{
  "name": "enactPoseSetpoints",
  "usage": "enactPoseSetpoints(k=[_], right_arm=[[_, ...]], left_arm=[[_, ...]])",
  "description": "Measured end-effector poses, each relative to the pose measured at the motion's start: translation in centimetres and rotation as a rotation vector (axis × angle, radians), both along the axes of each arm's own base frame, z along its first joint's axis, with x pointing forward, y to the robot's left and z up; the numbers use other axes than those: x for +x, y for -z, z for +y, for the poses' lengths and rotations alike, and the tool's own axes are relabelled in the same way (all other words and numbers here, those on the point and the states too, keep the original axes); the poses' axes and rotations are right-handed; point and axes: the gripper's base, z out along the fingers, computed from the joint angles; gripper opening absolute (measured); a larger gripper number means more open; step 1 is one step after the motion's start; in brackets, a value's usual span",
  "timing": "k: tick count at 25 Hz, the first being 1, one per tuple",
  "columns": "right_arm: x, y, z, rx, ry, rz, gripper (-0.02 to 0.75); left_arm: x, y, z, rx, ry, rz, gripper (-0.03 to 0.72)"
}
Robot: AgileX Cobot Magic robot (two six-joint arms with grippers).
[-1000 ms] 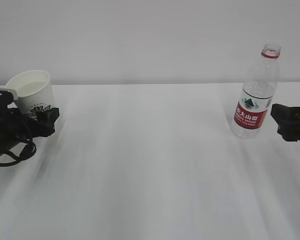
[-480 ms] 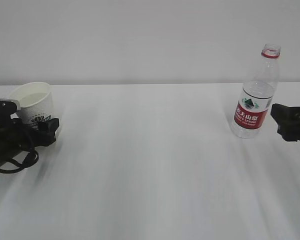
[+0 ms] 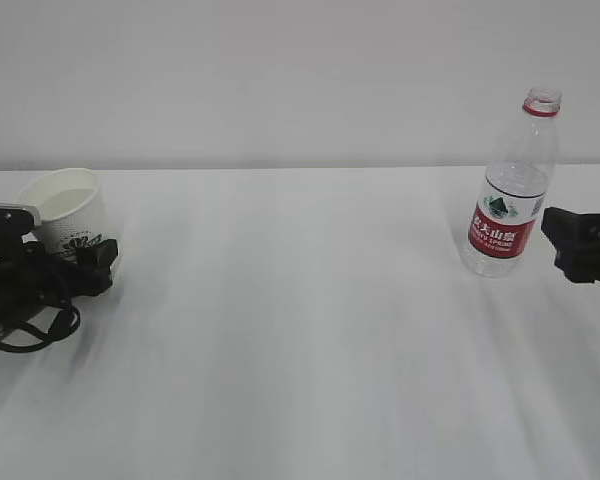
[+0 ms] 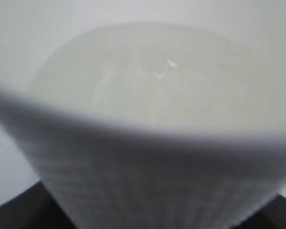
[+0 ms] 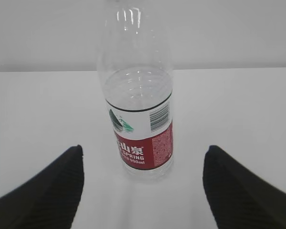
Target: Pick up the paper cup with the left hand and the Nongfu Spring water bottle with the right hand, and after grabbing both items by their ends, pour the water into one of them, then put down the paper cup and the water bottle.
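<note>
The paper cup (image 3: 65,208) stands at the far left of the table (image 3: 300,330), upright, with the water (image 4: 148,76) visible inside it. The left claw (image 3: 75,262) sits around the cup's lower part, its dark fingers (image 3: 98,253) on either side of the base. The wrist view shows the cup wall filling the frame but not whether the pads press it, so whether it is pinched or merely enclosed cannot be told.

The Nongfu Spring water bottle (image 3: 512,190) stands upright and uncapped at the far right, still partly filled. The right claw (image 5: 143,191) is spread wide, just right of the bottle and clear of it.

Step in hand, as judged: setting down and releasing the cup.
- Confirm the base rests flat before letting go.
- Spread the left claw evenly; an uneven release may tip the cup.
- Withdraw low and straight back, away from the rim.
</note>
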Motion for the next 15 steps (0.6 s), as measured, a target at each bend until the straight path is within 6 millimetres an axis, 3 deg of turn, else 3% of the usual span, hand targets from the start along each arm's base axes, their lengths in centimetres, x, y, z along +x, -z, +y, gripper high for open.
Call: enactPoseSetpoints(k=[6,11,15], right_arm=[[0.0,0.0,0.0,0.0,0.0,0.0,0.587],[0.0,0.0,0.0,0.0,0.0,0.0,0.587],[0.0,0.0,0.0,0.0,0.0,0.0,0.587]], left_arm=[[0.01,-0.02,0.0,-0.001,0.0,-0.003,0.556],[0.01,-0.02,0.0,-0.001,0.0,-0.003,0.667],[0.02,-0.1,0.0,-0.001,0.0,-0.006,0.688]])
